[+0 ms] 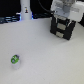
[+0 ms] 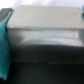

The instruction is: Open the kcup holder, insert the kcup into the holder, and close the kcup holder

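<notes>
The kcup (image 1: 15, 59), a small white pod with a green top, lies alone on the white table toward the exterior view's left front. The kcup holder (image 1: 62, 28), a black box, stands at the back on the exterior view's right. My gripper (image 1: 64, 16) hangs right over the holder's top, far from the kcup. Its white hand covers the fingers, so their state does not show. The blurred wrist view is filled by the kcup holder (image 2: 45, 30), a grey top face above a dark front. No pod shows in that view.
A white upright object (image 1: 25, 12) stands at the back on the exterior view's left, with dark items beside it. A teal shape (image 2: 4, 45) fills one edge of the wrist view, too blurred to identify. The white table (image 1: 45, 60) spreads between kcup and holder.
</notes>
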{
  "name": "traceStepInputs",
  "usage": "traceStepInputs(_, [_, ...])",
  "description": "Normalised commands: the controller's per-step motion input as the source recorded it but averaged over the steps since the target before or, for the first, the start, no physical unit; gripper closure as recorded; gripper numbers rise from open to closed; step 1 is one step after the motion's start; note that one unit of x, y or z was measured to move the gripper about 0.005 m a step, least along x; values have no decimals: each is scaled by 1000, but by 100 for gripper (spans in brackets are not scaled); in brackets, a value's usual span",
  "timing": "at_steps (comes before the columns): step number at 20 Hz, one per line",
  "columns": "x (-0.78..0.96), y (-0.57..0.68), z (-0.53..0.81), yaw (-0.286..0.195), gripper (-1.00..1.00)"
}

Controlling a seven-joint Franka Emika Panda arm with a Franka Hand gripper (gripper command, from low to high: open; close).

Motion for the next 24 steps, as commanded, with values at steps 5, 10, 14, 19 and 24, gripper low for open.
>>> traceStepInputs(5, [954,-259,59,-61,100])
traceStepInputs(10, [952,-280,91,-69,100])
traceStepInputs(14, [951,-282,133,-70,100])
traceStepInputs(19, [925,-284,143,-72,100])
traceStepInputs(24, [920,-310,145,-75,100])
